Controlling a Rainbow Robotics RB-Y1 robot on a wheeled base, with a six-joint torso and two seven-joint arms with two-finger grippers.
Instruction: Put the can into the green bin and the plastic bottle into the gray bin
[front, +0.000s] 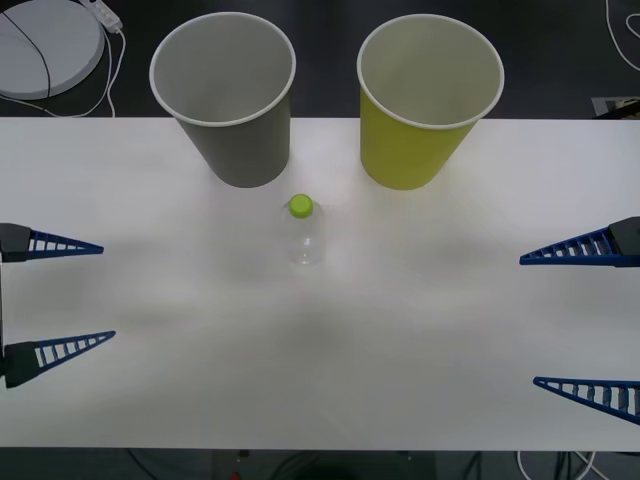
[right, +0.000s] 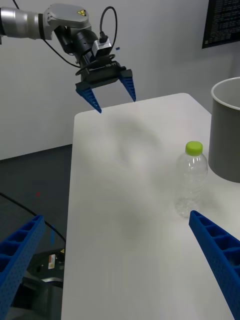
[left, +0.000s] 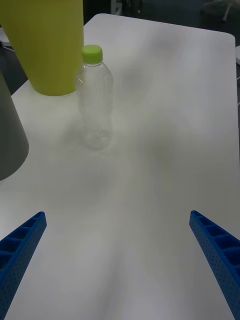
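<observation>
White table (front: 420, 330), dark floor behind. At left edge, left gripper (front: 60, 295), fingers spread wide, holding nothing. At far side, gray bin (front: 225, 95), then green bin (front: 428, 100), both upright. Between and nearer, plastic bottle (front: 303, 232), standing upright. At right edge, right gripper (front: 575, 320), also wide, holding nothing.

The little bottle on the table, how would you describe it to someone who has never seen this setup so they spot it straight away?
Start at the white table and find the two big cup-shaped bins at its far edge, the gray bin and the green bin. Just in front of the gap between them stands the plastic bottle, upright and alone. It is far smaller than either bin, clear and ribbed, with a lime-green screw cap.
</observation>
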